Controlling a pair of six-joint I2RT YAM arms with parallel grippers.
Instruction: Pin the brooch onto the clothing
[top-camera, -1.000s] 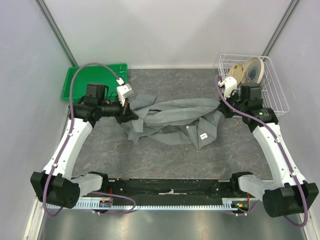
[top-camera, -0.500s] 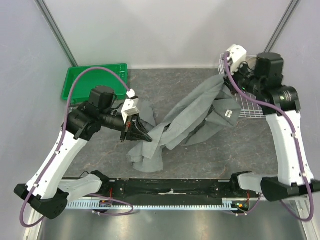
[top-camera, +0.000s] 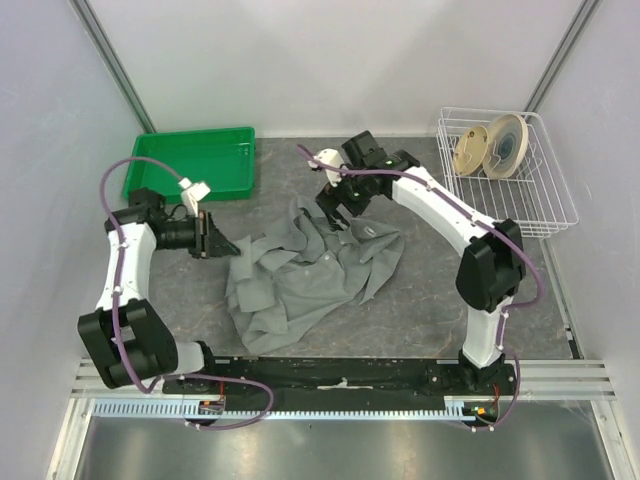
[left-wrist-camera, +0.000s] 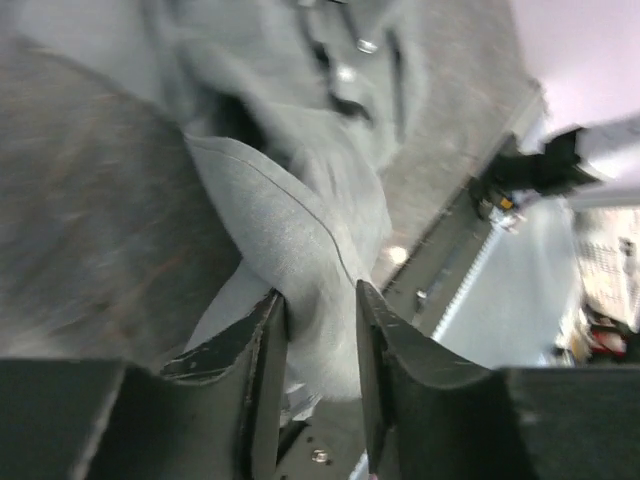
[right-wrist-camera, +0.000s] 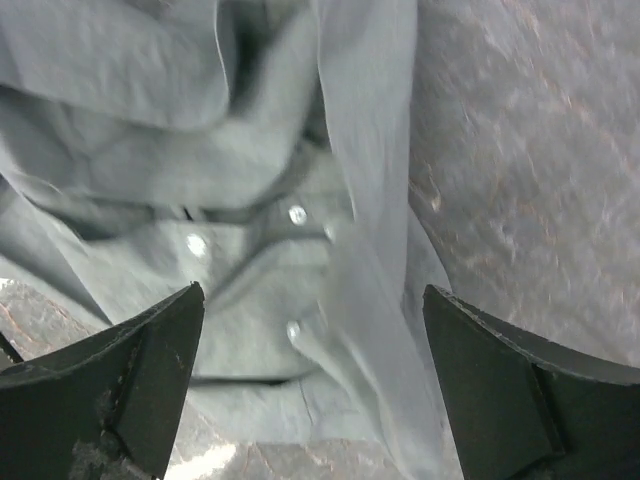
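The clothing (top-camera: 310, 270), a grey shirt, lies crumpled mid-table. My left gripper (top-camera: 222, 243) points right at its left edge. In the left wrist view its jaws (left-wrist-camera: 318, 300) stand partly apart, with a loose fold of the clothing (left-wrist-camera: 290, 220) lying between them. My right gripper (top-camera: 335, 212) hovers over the shirt's upper part. It is wide open (right-wrist-camera: 312, 295) and holds nothing, with the clothing (right-wrist-camera: 250, 170) and its small buttons (right-wrist-camera: 297, 214) just below. The brooch is out of view.
A green tray (top-camera: 190, 163) sits at the back left behind my left arm. A white wire basket (top-camera: 540, 190) holding round discs (top-camera: 490, 147) stands at the back right. The dark stone tabletop (top-camera: 450, 280) surrounds the shirt.
The right gripper has let go of the shirt and swung from the basket to the middle. The stretched shirt has dropped into a heap. The left jaws have parted and that arm has pulled back left.
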